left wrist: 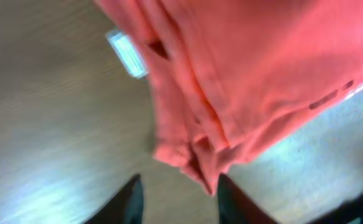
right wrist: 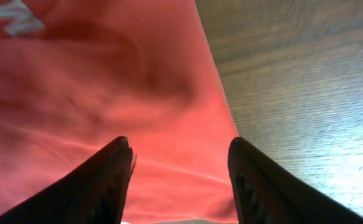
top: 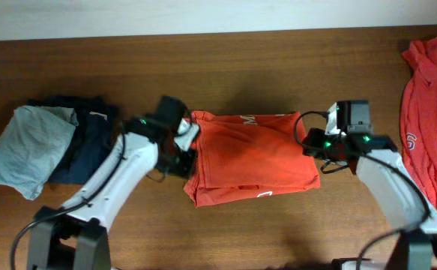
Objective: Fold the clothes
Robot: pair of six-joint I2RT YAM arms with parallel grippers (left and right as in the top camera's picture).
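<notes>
The folded orange-red T-shirt (top: 252, 154) is lying in the middle of the table (top: 218, 60), showing cut-off white print (top: 248, 119) and a blurred white tag (left wrist: 126, 53), neither readable. The left gripper (left wrist: 178, 200) is hovering spread at its left edge and the right gripper (right wrist: 181, 180) is hovering spread over its right edge, both pinching nothing. A second T-shirt (top: 428, 112) is lying crumpled far right.
</notes>
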